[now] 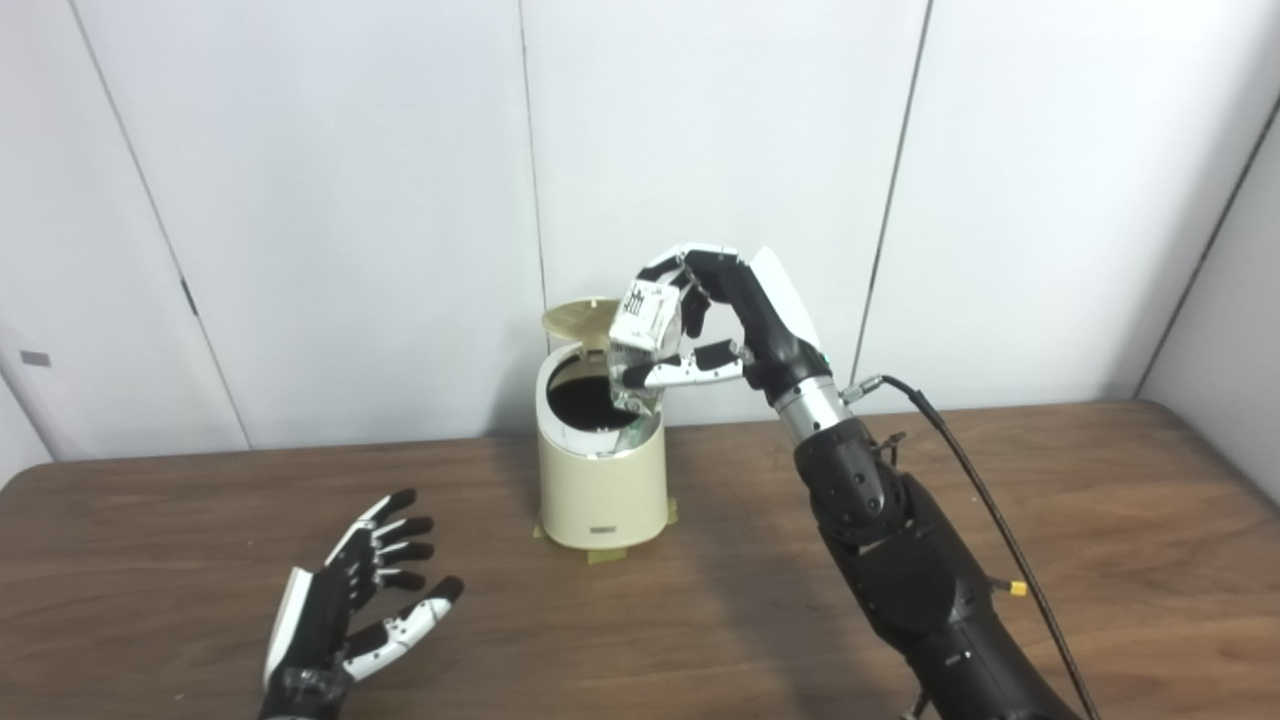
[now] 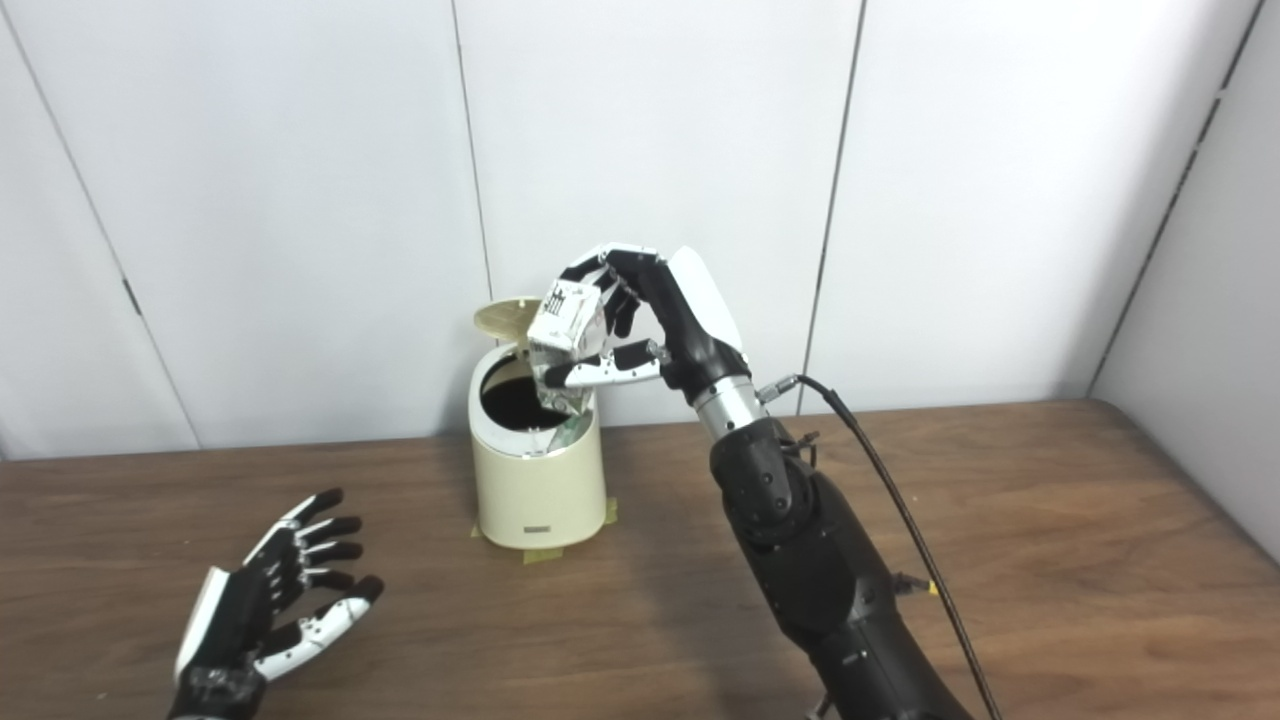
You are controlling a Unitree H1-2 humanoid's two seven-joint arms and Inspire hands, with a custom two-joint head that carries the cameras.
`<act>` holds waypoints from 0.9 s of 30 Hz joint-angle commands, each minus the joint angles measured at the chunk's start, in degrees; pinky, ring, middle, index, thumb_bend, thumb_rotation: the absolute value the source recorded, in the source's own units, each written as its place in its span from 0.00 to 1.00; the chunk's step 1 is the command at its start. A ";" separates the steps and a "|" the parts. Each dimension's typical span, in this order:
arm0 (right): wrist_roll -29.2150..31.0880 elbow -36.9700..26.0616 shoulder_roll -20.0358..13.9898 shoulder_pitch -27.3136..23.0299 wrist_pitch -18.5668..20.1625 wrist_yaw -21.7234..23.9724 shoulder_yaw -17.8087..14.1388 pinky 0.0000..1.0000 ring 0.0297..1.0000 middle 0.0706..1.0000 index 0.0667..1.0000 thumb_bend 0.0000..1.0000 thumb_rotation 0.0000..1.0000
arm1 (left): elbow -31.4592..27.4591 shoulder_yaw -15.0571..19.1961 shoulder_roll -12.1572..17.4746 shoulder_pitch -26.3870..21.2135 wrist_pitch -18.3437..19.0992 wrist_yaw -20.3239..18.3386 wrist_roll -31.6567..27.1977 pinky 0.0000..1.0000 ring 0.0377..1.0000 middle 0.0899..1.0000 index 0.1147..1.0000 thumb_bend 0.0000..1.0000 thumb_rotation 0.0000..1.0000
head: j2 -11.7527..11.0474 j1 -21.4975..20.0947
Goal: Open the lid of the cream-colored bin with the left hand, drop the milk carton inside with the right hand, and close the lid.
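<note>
Both hands show: the right hand (image 1: 715, 320) grips the milk carton (image 1: 640, 330) over the open cream-colored bin (image 1: 602, 480), lid (image 1: 578, 316) raised; the left hand (image 1: 350, 600) hovers near-left, fingers wide, above the table (image 1: 1050, 520).

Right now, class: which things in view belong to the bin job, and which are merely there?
Part of the job:
cream-colored bin
lid, standing open
milk carton, held over the opening
right hand, shut on the carton
left hand, open, over the table

Merely there:
table
yellow tape under the bin
black cable
</note>
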 commanded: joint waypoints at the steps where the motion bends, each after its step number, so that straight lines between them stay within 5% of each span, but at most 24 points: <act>1: 0.04 -1.61 0.41 -5.28 -1.88 -1.05 -0.52 0.24 0.28 0.37 0.49 0.52 0.00 | 0.07 -0.76 -0.88 -0.68 -1.90 0.71 0.94 0.62 0.71 0.76 0.85 0.63 0.19 | 0.06 0.12; 7: -2.87 2.31 -0.52 -7.89 -6.88 -2.04 1.06 0.28 0.30 0.38 0.49 0.52 0.00 | -0.46 -1.24 -1.38 -0.62 -1.65 1.36 0.96 0.62 0.71 0.75 0.85 0.64 0.20 | 0.33 0.97; 18: -2.65 7.26 0.12 -10.46 -8.55 -1.50 1.25 0.27 0.31 0.39 0.49 0.52 0.00 | -1.35 -1.66 -2.09 -0.49 -0.90 1.76 1.12 0.63 0.71 0.75 0.86 0.64 0.20 | 0.72 2.16; 27: -6.12 11.38 -1.28 -12.32 -11.86 -5.64 5.49 0.27 0.30 0.39 0.49 0.52 0.00 | -2.34 -1.66 -2.71 -0.23 -0.20 2.16 1.53 0.63 0.71 0.75 0.85 0.64 0.18 | 1.24 2.69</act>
